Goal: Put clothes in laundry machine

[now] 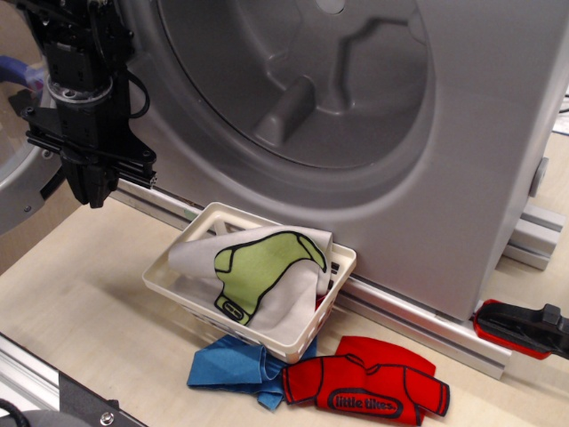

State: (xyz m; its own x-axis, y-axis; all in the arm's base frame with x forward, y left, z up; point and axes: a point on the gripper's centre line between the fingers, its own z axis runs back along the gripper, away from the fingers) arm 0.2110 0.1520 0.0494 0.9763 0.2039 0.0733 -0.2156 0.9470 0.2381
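Light wood worktop [80, 311]; grey washer [356, 133] along back edge. Gripper [92, 182] at left edge, jaw state unclear, nothing visibly held. Green-shirt cloth [267, 271] in white basket [191, 240] mid-table; blue cloth [227, 369], red shirt cloth [373, 391] at front edge.

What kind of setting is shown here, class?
Probably a robot test bench staged as a toy laundry: a grey washer, a white basket holding a cloth piece with a green shirt print, and a robot gripper.

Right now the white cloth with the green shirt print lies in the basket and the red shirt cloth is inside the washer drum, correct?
Not quite. The red shirt cloth lies on the table in front of the basket, not in the washer drum. The green-print cloth is in the basket, as the camera view shows.
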